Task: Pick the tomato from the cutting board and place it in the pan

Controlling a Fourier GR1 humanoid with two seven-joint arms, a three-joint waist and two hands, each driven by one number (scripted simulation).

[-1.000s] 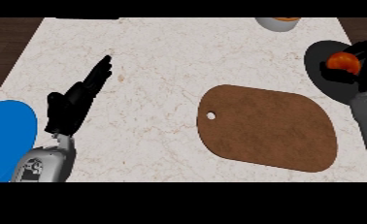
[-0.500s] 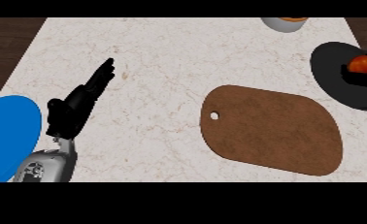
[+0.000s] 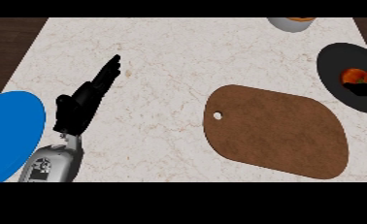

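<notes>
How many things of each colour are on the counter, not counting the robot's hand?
Brown: 1, the cutting board
Black: 1, the pan
Red-orange: 1, the tomato in the pan
Blue: 1, the plate
Grey: 1, the bowl at the far edge
Total: 5

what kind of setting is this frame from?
Most likely a kitchen counter: a pale marble-look countertop carrying a brown cutting board and a black pan with a tomato in it. A blue plate sits at the left edge.
</notes>
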